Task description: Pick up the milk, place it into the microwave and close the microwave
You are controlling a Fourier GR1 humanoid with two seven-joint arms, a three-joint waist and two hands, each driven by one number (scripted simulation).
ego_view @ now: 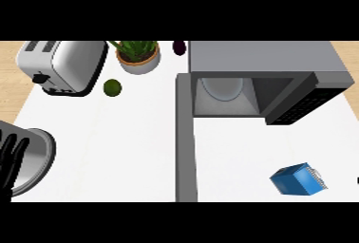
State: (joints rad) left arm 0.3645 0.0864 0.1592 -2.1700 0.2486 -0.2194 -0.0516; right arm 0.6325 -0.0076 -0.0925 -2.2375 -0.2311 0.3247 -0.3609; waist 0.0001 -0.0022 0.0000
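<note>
Milk (298, 179) lay at the lower right, below the open microwave (266, 59). A hand should come down over it and wrap its sides. The left hand (13, 161) rested spread at the left edge. The right hand (357, 180) barely showed; I could not tell. One milk, one microwave, one toaster (60, 64).
</note>
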